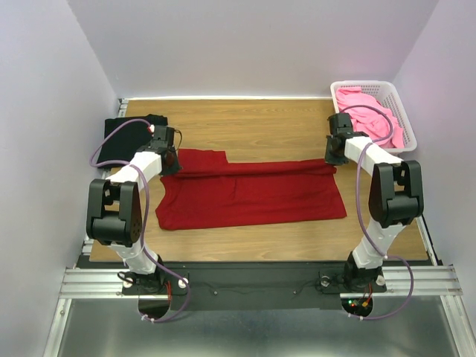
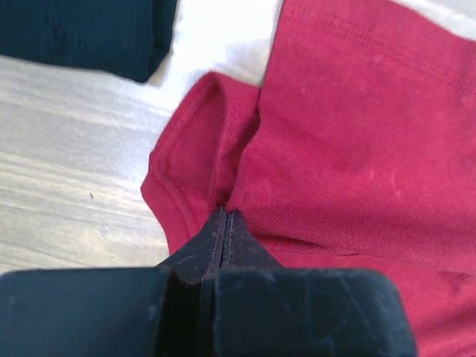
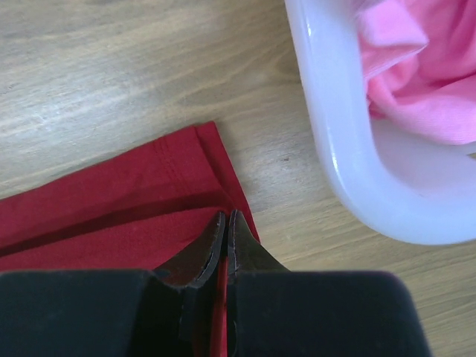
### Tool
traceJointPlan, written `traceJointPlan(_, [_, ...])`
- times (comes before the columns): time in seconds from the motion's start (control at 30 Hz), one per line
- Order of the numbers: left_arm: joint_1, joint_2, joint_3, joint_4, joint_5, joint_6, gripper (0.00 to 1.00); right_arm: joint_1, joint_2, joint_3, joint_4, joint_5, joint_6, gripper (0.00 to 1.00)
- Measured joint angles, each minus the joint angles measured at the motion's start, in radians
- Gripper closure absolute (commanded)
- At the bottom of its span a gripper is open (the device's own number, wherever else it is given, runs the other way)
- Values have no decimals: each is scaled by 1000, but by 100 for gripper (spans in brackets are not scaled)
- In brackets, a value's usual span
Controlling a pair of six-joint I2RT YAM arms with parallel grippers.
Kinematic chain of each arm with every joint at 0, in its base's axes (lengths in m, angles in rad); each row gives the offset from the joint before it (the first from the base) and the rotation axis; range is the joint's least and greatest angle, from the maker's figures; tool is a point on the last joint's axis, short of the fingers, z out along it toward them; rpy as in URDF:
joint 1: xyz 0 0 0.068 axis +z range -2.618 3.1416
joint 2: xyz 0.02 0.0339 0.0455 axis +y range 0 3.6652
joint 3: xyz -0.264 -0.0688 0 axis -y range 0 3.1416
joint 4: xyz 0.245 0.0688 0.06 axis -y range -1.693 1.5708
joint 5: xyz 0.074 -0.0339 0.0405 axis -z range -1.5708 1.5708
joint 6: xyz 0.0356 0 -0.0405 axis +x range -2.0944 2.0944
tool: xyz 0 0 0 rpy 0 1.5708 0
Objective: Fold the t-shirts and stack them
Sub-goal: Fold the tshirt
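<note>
Right pincer [image 3: 225, 216] clamped on dark red t-shirt [image 3: 111, 208] corner.
White basket [image 3: 335, 149] holding pink t-shirts [image 3: 424, 82] stands right, on table [image 3: 111, 74].

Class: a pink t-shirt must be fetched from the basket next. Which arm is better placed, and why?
Likely the right: the right gripper sits beside the basket holding the pink t-shirts, though it must first release the dark red t-shirt. The left gripper is across the table, near the black t-shirt.

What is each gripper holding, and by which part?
Both pinch the dark red t-shirt: left gripper beside a sleeve, right gripper at the hemmed edge.
</note>
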Motion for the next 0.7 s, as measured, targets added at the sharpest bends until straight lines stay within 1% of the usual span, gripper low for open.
traceJointPlan(0.1, [0, 2, -13, -7, 4, -9, 96, 0, 10, -2, 0, 0, 10, 95])
traceJointPlan(0.13, [0, 4, -17, -5, 5, -12, 95, 0, 11, -2, 0, 0, 13, 89])
traceJointPlan(0.17, [0, 4, -18, -5, 5, -13, 94, 0, 11, -2, 0, -1, 16, 86])
traceJointPlan(0.2, [0, 4, -21, -5, 6, -16, 87, 0, 12, -2, 0, -2, 17, 84])
traceJointPlan(0.23, [0, 4, -22, -5, 7, -19, 81, 0, 12, -2, 0, -6, 20, 78])
traceJointPlan(0.27, [0, 4, -23, -5, 8, -22, 76, 0, 12, -2, 1, -8, 24, 74])
traceJointPlan(0.3, [0, 4, -24, -5, 8, -25, 63, 0, 12, -2, 0, -15, 23, 68])
traceJointPlan(0.37, [0, 4, -24, -6, 8, -27, 53, 0, 12, -2, 0, -24, 27, 61])
traceJointPlan(0.4, [2, 4, -24, -8, 8, -26, 42, 0, 12, -2, -2, -31, 27, 57])
traceJointPlan(0.43, [2, 4, -24, -11, 8, -27, 38, 0, 11, -2, -3, -37, 28, 50])
traceJointPlan(0.5, [2, 3, -24, -14, 9, -27, 35, -1, 8, -2, -10, -55, 32, 47])
traceJointPlan(0.67, [2, -26, -24, -32, 13, -27, 31, -2, -47, -10, -47, -145, 31, 46])
traceJointPlan(0.7, [2, -35, -23, -35, 14, -27, 23, -2, -56, -10, -49, -159, 32, 46])
